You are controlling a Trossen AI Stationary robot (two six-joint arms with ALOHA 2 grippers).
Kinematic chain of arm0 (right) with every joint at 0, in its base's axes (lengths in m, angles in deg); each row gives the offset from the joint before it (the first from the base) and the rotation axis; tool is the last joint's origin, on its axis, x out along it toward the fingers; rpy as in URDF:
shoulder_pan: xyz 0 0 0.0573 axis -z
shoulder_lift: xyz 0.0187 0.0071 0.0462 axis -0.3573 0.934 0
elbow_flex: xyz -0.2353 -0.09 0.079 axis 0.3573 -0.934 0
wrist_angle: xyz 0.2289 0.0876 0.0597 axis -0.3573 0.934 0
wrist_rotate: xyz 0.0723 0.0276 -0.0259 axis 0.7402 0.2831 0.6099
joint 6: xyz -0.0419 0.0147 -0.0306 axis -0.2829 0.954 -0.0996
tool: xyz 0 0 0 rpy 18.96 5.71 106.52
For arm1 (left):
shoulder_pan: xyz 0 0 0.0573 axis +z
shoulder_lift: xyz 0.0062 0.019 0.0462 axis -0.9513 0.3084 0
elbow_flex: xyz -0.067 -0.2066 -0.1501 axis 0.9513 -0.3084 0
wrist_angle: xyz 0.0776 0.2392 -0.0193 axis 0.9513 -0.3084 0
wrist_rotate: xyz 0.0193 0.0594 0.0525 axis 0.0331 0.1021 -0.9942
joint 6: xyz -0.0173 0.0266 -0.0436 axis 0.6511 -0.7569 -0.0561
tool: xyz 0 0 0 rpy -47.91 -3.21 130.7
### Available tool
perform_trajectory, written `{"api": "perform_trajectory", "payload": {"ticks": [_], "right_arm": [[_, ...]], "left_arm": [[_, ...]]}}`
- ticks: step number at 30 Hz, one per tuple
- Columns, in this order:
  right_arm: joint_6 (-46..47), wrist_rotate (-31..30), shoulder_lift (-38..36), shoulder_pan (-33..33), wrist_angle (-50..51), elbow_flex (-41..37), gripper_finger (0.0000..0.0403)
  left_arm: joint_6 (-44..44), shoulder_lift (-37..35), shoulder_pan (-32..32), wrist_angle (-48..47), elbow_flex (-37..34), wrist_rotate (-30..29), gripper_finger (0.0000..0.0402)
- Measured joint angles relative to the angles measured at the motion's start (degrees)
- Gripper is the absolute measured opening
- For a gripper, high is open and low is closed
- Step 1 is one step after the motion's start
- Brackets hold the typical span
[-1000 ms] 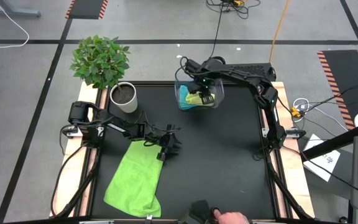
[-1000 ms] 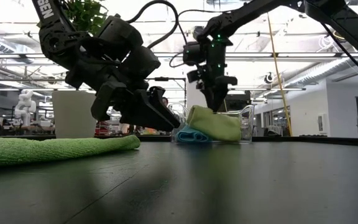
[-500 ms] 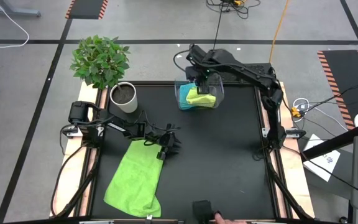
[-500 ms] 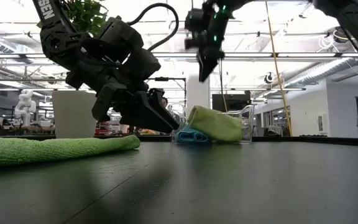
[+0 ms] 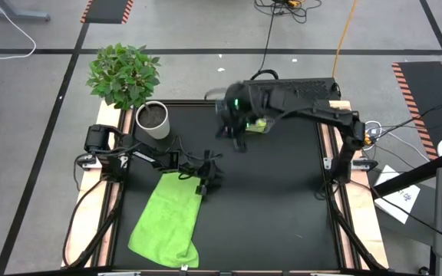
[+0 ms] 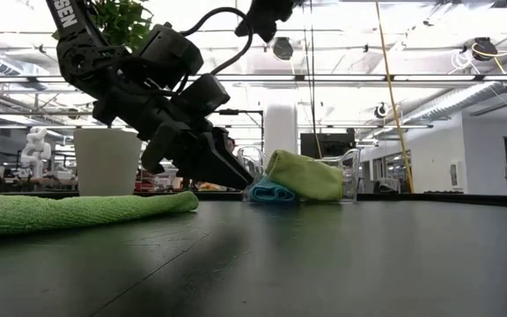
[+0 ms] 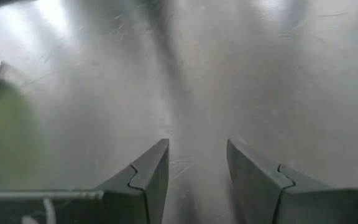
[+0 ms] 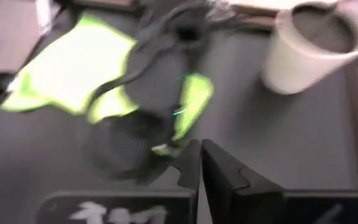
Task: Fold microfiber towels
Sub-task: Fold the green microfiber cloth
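Left jaws [image 5: 208, 178]: apart, empty — beside green towel [image 5: 166, 218], poised to grip.
Right jaws [image 8: 200, 163]: together, empty.

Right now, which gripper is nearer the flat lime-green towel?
Left. The left gripper hovers open at the flat lime-green towel's top right corner. The right gripper, shut, is up the table near the clear bin.
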Motion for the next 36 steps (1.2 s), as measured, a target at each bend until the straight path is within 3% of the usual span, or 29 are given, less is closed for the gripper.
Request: {"api": "perform_trajectory", "payload": {"ticks": [4, 8, 17, 21, 29, 36], "right_arm": [[0.87, -0.48, -4.02, -4.60, -7.22, -12.98, 0.0002], [3.41, -1.45, -10.32, -8.25, -21.25, -29.38, 0.0003], [12.65, -1.38, -20.76, -16.30, -66.77, -62.23, 0.0004], [16.59, -1.83, -20.81, -18.33, -78.53, -69.48, 0.0001], [17.24, -11.75, -20.55, -21.31, -82.77, -76.87, 0.0001], [13.03, -12.16, -20.49, -23.14, -99.68, -86.43, 0.0000]], "left_arm": [[2.33, 0.00, 0.00, -0.01, 0.00, -0.14, 0.0163], [4.09, 0.00, -0.04, 0.49, 0.00, -0.10, 0.0163], [11.36, 0.00, 0.04, 1.57, 0.02, -0.77, 0.0163], [12.73, 0.00, 0.07, 1.57, 0.02, -1.59, 0.0163], [15.37, 0.00, 0.03, 1.57, 0.02, 0.37, 0.0163], [4.40, -0.97, -3.78, 5.78, 0.01, 1.23, 0.0163]]}}
